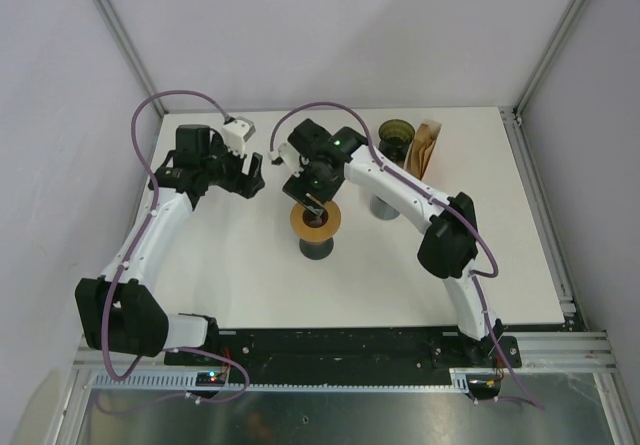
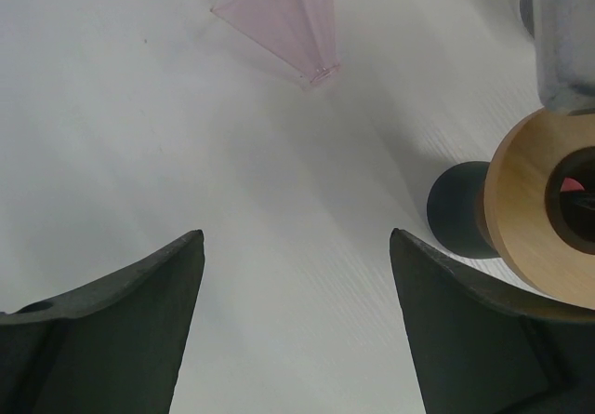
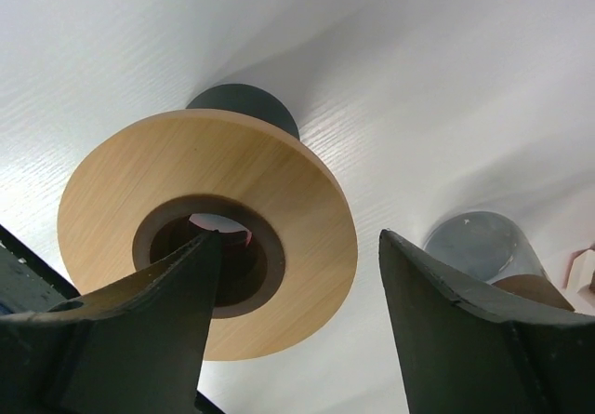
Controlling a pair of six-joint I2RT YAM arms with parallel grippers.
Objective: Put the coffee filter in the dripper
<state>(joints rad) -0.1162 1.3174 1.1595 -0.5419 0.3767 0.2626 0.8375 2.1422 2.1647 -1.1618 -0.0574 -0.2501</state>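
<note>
A clear pink cone-shaped dripper (image 2: 284, 23) lies on its side on the white table, ahead of my left gripper (image 2: 296, 234). That gripper is open over bare table with nothing between its fingers. Brown coffee filters (image 1: 428, 147) stand in a holder at the back right, far from both grippers. My right gripper (image 3: 297, 237) is open just above a wooden ring stand (image 3: 209, 200). One finger hangs over the ring's dark hole, the other past its rim. Something pink-red shows inside the hole. In the top view the right gripper (image 1: 312, 193) sits over the ring (image 1: 315, 223).
A dark green cup (image 1: 395, 137) stands beside the filter holder. A grey cylinder (image 1: 383, 206) stands right of the ring stand, under the right arm. The left gripper (image 1: 255, 177) is left of the stand. Walls close in the table at the back and both sides.
</note>
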